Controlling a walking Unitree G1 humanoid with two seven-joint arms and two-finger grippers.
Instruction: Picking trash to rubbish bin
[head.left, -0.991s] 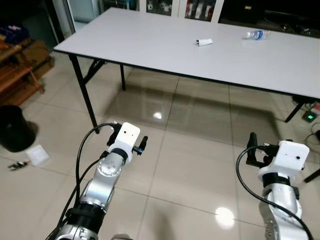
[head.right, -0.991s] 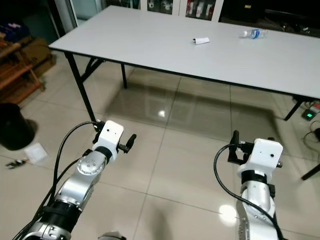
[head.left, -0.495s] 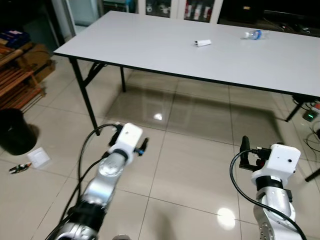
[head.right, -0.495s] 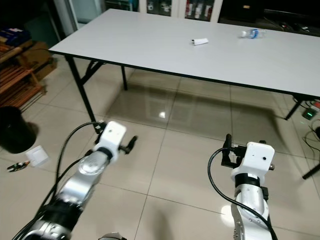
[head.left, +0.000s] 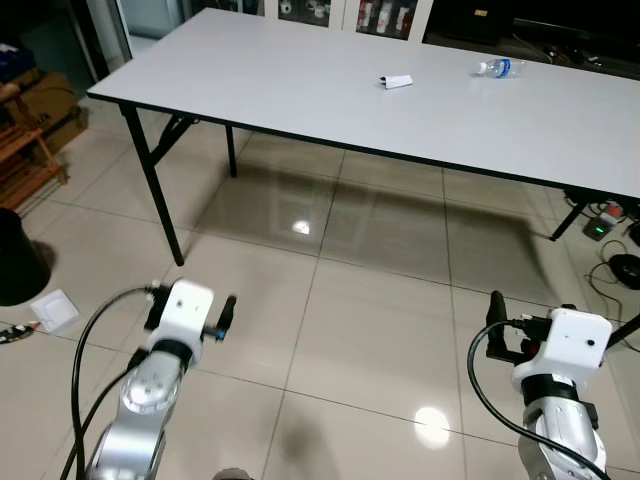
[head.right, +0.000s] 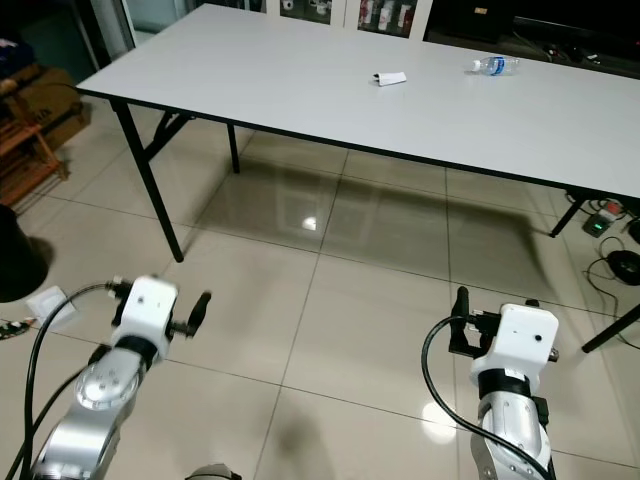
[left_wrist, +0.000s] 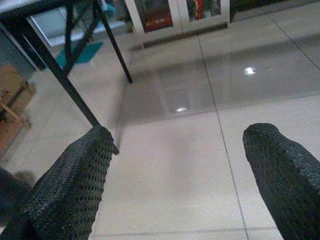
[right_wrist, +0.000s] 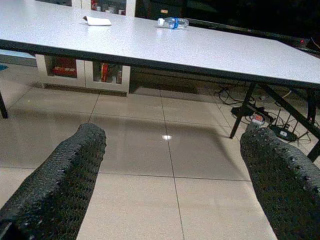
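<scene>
Left eye view: long white counter (head.left: 300, 80) on black folding legs, standing on a glossy beige tile floor (head.left: 370, 320) with ceiling-light glare; crumpled white trash (head.left: 396, 81) lies mid-counter; a clear plastic bottle (head.left: 495, 68) with blue label lies on its side further back toward the robot's right, well apart from the trash; black rubbish bin (head.left: 15, 260) sits on the floor at far left, cut by the frame edge, contents not visible; a white paper scrap (head.left: 52, 310) lies on the floor just beside it; cabinets with glass doors behind the counter; power strip and cables on the floor at far right.

Right eye view: same scene; left end effector (head.right: 198, 308) is held at about counter height over the tiles, short of the counter; right end effector (head.right: 461, 318) slightly higher, also over the floor, holding nothing; wooden shelving at far left.

Left wrist view: two black textured fingers (left_wrist: 75, 185) spread wide, nothing between them; tiles and a black counter leg (left_wrist: 55, 75) ahead; cabinet fronts at the back.

Right wrist view: fingers (right_wrist: 60, 185) spread apart, empty; counter edge seen from slightly above, with the trash (right_wrist: 97, 21) and the bottle (right_wrist: 172, 22) on top; cables and a power strip on the floor beneath the far end.
</scene>
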